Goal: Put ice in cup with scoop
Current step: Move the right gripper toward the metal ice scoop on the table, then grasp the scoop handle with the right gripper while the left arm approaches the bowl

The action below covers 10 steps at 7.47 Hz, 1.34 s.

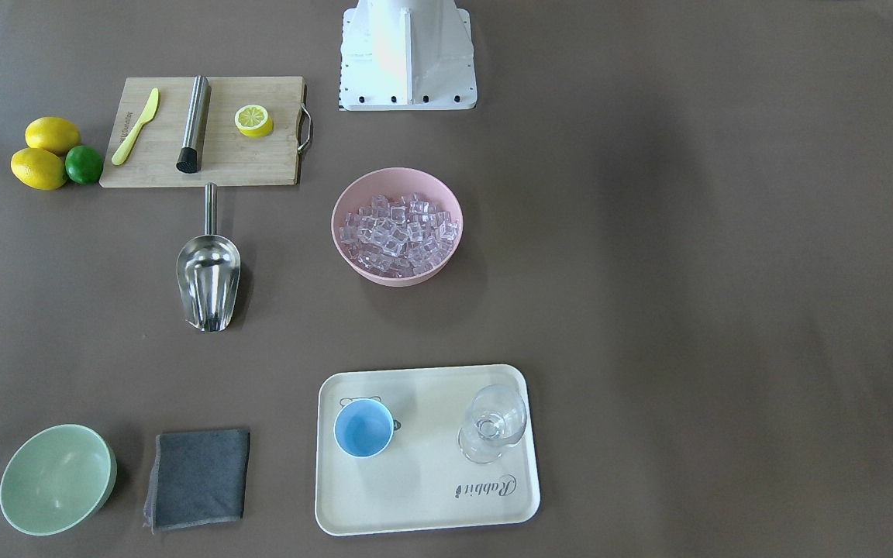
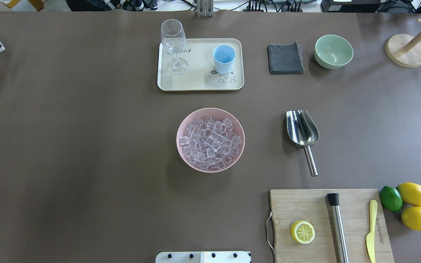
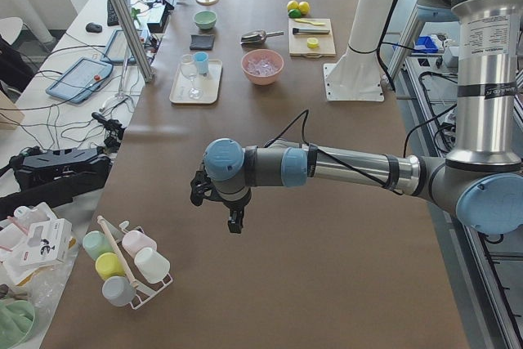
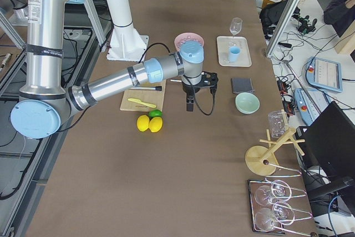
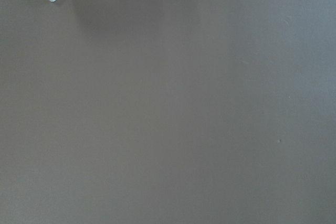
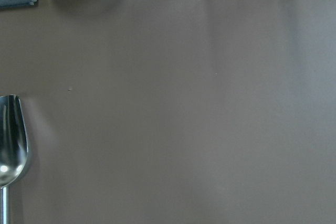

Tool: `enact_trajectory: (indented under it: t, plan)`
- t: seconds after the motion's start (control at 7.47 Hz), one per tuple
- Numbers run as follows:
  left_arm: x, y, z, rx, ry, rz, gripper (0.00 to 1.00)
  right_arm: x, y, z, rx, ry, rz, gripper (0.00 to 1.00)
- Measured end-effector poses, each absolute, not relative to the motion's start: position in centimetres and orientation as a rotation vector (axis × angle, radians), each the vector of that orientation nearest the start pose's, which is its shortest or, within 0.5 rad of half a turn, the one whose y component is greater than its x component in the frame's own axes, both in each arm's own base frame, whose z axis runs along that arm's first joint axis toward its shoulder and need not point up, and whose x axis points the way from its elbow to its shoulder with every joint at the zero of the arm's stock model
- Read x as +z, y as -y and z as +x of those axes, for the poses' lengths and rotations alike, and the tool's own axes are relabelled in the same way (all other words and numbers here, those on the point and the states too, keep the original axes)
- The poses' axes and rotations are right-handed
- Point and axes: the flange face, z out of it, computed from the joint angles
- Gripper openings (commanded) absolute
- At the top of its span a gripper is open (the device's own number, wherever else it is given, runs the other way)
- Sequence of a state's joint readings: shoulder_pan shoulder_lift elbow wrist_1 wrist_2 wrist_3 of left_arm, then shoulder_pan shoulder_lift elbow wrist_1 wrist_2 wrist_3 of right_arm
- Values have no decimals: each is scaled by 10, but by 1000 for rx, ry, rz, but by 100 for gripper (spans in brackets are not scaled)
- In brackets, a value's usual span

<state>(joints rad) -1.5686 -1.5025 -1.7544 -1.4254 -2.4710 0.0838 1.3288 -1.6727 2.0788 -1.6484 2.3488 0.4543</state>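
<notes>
The ice (image 2: 210, 142) fills a pink bowl (image 2: 178, 140) at mid-table. The light-blue cup (image 2: 224, 58) stands upright and empty on a cream tray (image 2: 199, 83) at the far side. The steel scoop (image 2: 302, 129) lies flat on the table to the right of the bowl, handle towards the robot; its bowl also shows at the left edge of the right wrist view (image 6: 10, 145). My left gripper (image 3: 234, 222) hangs over bare table at the left end. My right gripper (image 4: 189, 104) hovers to the right of the scoop. Both are open.
A stemmed glass (image 2: 174, 45) shares the tray. A grey cloth (image 2: 285, 58) and a green bowl (image 2: 333, 51) sit far right. A cutting board (image 2: 327, 226) with a half lemon, steel cylinder and yellow knife lies near right, lemons and a lime (image 2: 390, 198) beside it.
</notes>
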Motion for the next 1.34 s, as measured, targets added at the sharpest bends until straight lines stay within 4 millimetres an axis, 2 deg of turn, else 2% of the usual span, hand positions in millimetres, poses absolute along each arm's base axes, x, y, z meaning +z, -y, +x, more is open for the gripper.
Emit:
enact_trajectory:
  t: [0.4, 0.67, 1.07, 1.34]
  plan:
    - [610, 458, -54, 52, -898, -23, 98, 434, 425, -129, 128, 835, 7, 100]
    - [612, 458, -52, 13, -896, -52, 98, 418, 406, -186, 148, 828, -16, 99]
    - [626, 460, -52, -25, -860, -90, 98, 397, 377, -261, 147, 805, -7, 99]
    - [626, 464, -52, -18, -818, -84, 98, 388, 355, -308, 131, 777, 28, 99]
